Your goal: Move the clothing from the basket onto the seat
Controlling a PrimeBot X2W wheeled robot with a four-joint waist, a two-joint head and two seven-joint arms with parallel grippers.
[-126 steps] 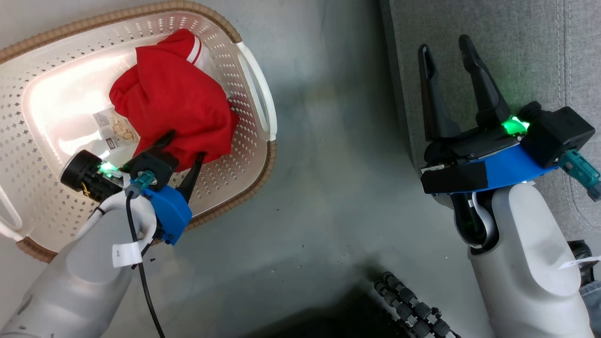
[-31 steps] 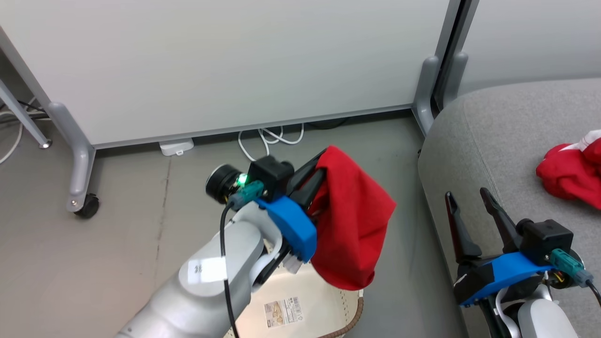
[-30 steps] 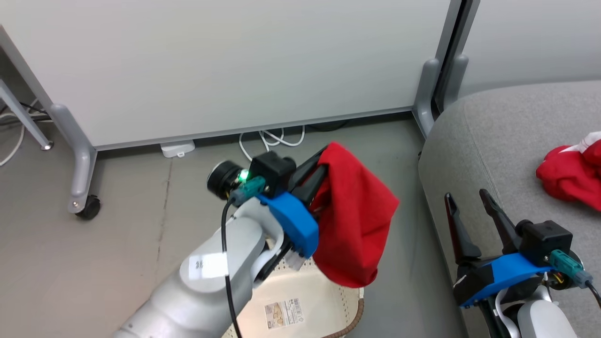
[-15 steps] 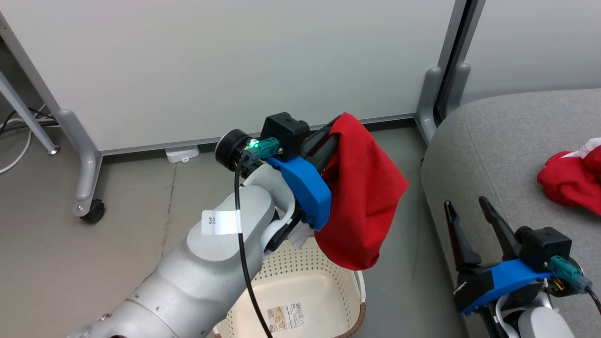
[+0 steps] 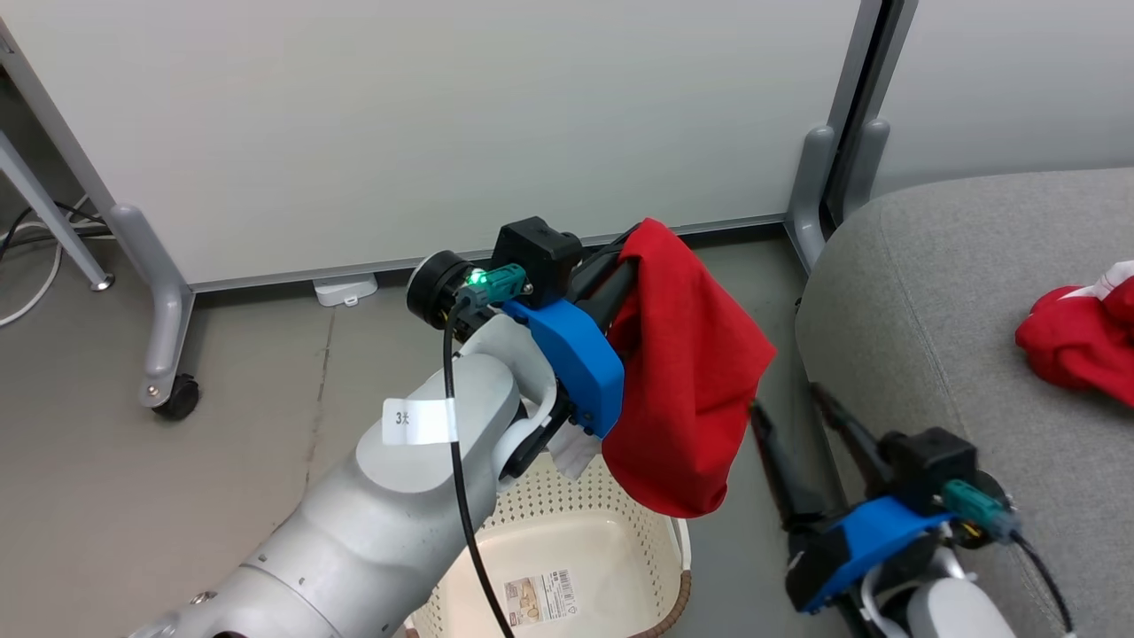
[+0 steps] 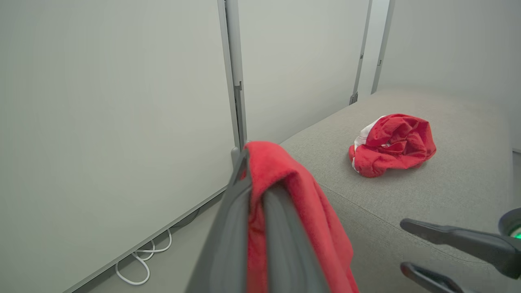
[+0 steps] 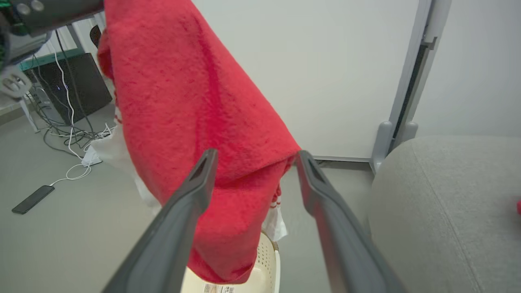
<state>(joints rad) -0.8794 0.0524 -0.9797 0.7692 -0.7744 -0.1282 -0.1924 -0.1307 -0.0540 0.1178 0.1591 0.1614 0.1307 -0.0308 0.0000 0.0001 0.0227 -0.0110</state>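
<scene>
My left gripper [image 5: 620, 257] is shut on a red garment [image 5: 687, 390], which hangs in the air above the cream basket [image 5: 567, 532] and just left of the grey seat [image 5: 930, 292]. The left wrist view shows the cloth [image 6: 309, 203] draped over my pinched fingers [image 6: 228, 228]. A second red and white garment [image 5: 1076, 341] lies crumpled on the seat [image 6: 447, 183]. My right gripper [image 5: 784, 399] is open, its fingers pointing at the hanging cloth from the right. In the right wrist view its fingertips [image 7: 209, 154] frame the garment's lower part [image 7: 195, 101] without touching it.
A pale grey partition panel [image 5: 443, 115] on wheeled legs [image 5: 177, 399] stands behind. White cables [image 6: 142, 260] and an adapter [image 5: 341, 288] lie at its foot. A black box [image 7: 77, 81], tangled cords and a phone [image 7: 32, 198] sit on the floor to the left.
The left gripper has lifted the red garment out of the basket and the head view has risen. In the last half second the right gripper swung left toward the hanging cloth.
</scene>
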